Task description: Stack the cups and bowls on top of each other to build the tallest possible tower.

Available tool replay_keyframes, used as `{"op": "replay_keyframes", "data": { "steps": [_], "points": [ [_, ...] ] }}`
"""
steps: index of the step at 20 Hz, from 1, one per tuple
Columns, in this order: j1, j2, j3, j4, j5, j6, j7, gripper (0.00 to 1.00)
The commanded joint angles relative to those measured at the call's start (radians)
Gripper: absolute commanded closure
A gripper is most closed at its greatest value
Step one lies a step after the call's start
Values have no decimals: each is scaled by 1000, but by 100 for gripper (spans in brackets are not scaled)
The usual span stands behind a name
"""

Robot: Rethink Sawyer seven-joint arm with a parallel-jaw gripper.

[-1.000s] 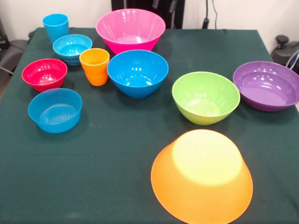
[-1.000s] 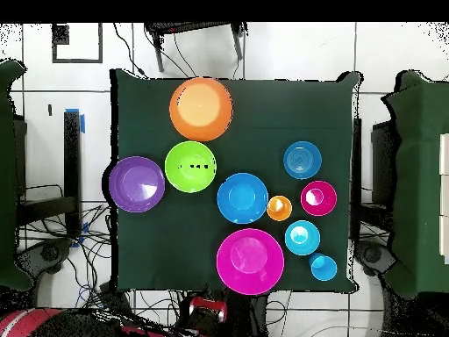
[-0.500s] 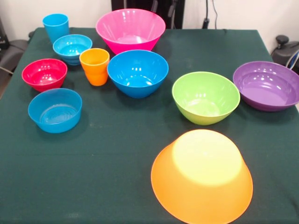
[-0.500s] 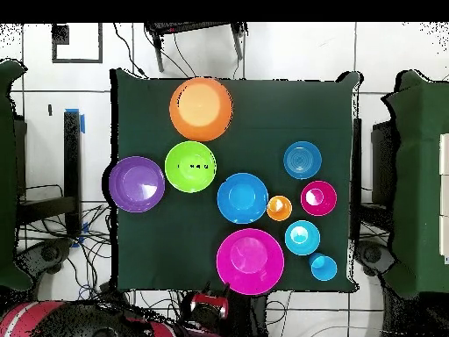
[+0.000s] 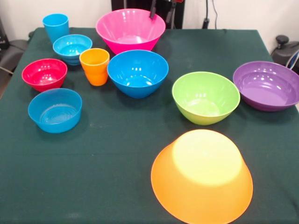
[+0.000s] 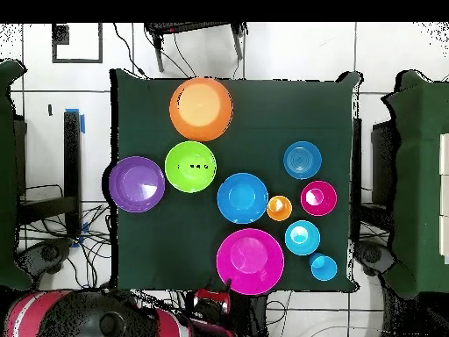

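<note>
A: Arm housing (image 6: 53, 314), overhead view, lower left of frame?
B: Rounded red shell with black joint sections.
A: Gripper (image 5: 162, 9), front view, top edge?
B: Dark tips, with a small red part beside them.

Dark green tablecloth (image 5: 117, 163); white tiled floor (image 6: 289, 53); cables.

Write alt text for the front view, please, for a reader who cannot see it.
Nothing is stacked yet: an upturned orange bowl lies nearest on the green cloth, with green, purple, blue and pink bowls standing apart beyond.
</note>
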Motion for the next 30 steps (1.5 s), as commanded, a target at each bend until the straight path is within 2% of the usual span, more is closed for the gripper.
{"op": "replay_keyframes", "data": {
  "steps": [1,12,19,30],
  "points": [
    [-10,97,112,-186,10,-2,97,0],
    [-2,95,114,-207,6,18,96,0],
    [-7,47,112,-217,-31,84,71,0],
    [20,6,122,-220,-9,138,55,0]
  ]
}}
